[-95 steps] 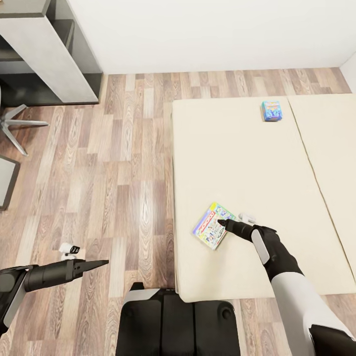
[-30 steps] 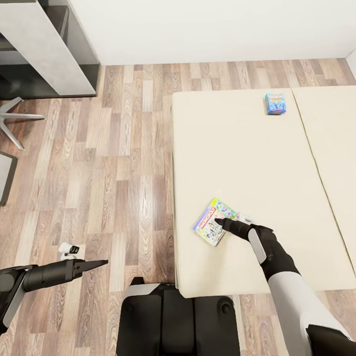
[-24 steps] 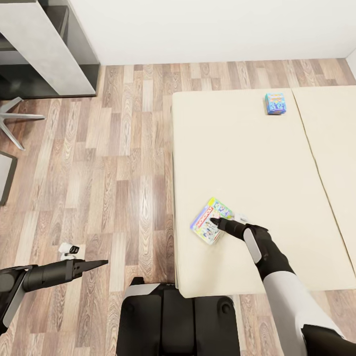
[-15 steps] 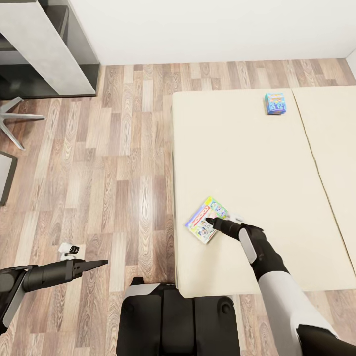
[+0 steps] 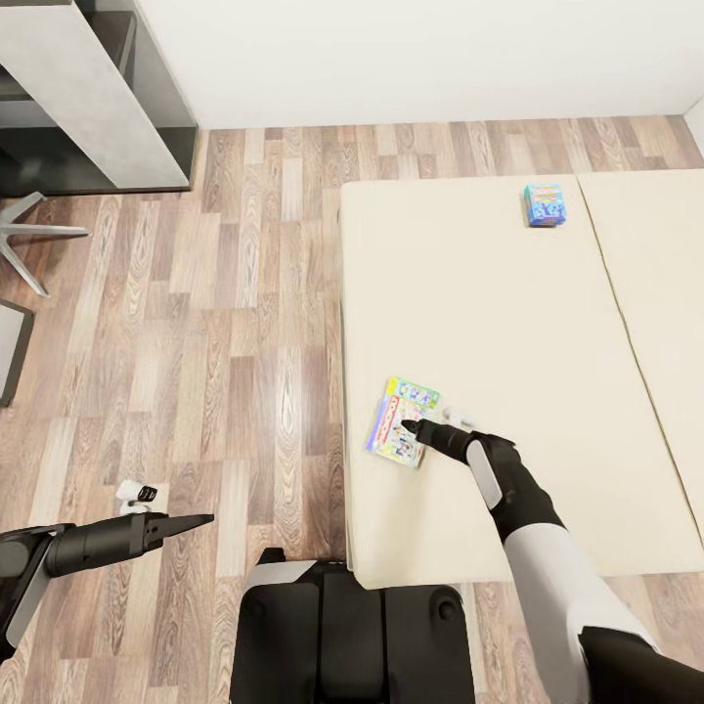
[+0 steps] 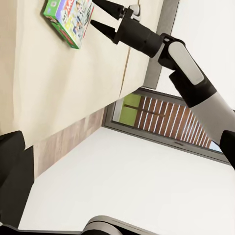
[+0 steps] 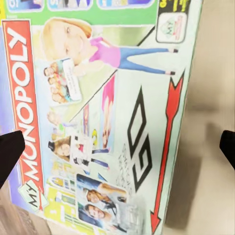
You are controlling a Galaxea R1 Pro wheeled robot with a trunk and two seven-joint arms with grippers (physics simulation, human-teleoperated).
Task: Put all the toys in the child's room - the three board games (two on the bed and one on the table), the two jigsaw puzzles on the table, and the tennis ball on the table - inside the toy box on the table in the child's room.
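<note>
Two board games are seen on the bed (image 5: pixel 508 323), so neither has yet been carried to the toy box. The larger one — the green-edged box with the pastel Monopoly cover (image 5: pixel 401 422) — lies flat near the bed's edge nearest the wood floor (image 5: pixel 225 323), while the small blue-cyan box (image 5: pixel 544 204) rests well apart, toward the far end of the mattress. The right hand (image 5: pixel 418 430) is held spread just over the larger box, its dark fingertips (image 7: pixel 11 149) set apart to either side of the cover; nothing is gripped, and contact cannot be told. The left hand (image 5: pixel 196 521) is held out over the floor; it carries nothing, and its fingers are parted. The collection is judged to be at its start — this first pick-up is not yet made, and every toy remains to be boxed.
</note>
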